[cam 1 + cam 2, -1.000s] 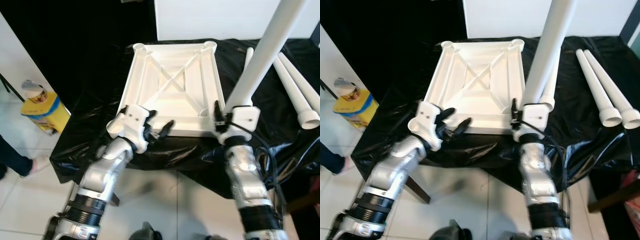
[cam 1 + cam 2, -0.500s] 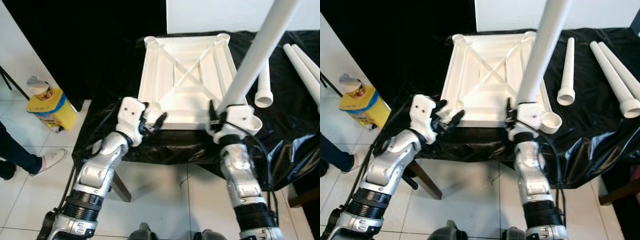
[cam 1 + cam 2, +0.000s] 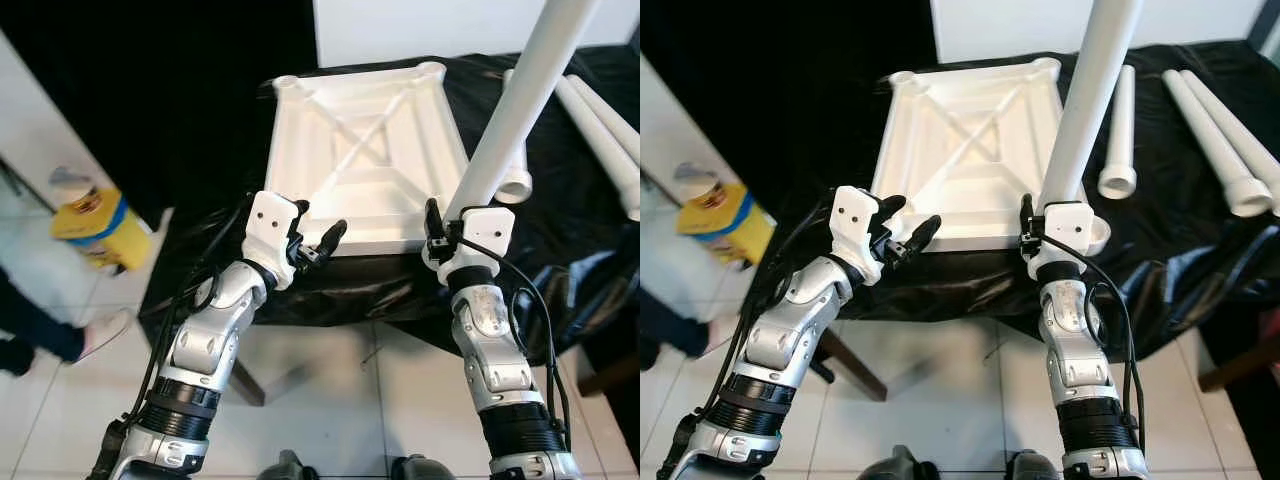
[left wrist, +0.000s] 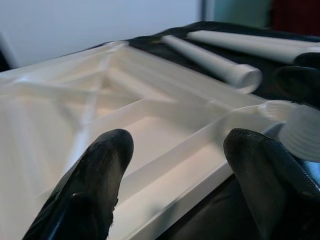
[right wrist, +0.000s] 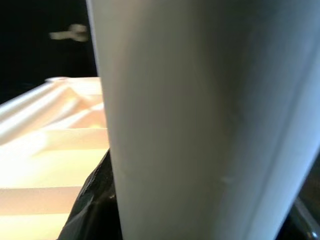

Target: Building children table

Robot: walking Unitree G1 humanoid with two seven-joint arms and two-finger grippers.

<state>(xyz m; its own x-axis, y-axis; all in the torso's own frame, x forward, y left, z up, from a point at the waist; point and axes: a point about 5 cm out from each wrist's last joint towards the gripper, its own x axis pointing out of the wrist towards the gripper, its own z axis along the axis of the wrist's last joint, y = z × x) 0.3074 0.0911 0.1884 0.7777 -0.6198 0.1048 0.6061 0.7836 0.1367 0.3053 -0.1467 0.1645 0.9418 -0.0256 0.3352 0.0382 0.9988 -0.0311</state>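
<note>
Fingers of the left gripper (image 3: 318,240) spread apart, empty, just at the near edge of the upturned white tabletop (image 3: 365,150). Right gripper (image 3: 452,232) fingers grasp a white table leg (image 3: 515,105), upright-tilted beside the tabletop's near right corner. Spare legs (image 3: 1220,140) lie beyond on black sheet (image 3: 1180,240).

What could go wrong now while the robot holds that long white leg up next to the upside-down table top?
1. The right gripper holds the long white tube leg near its bottom end, so the tall tilted leg might lever loose or swing.
2. The white upside-down table top lies on slippery-looking black plastic sheeting near the edge; pushing the leg into the corner socket could shove it.
3. The left gripper is open and not clamping the top, so nothing braces it.
</note>
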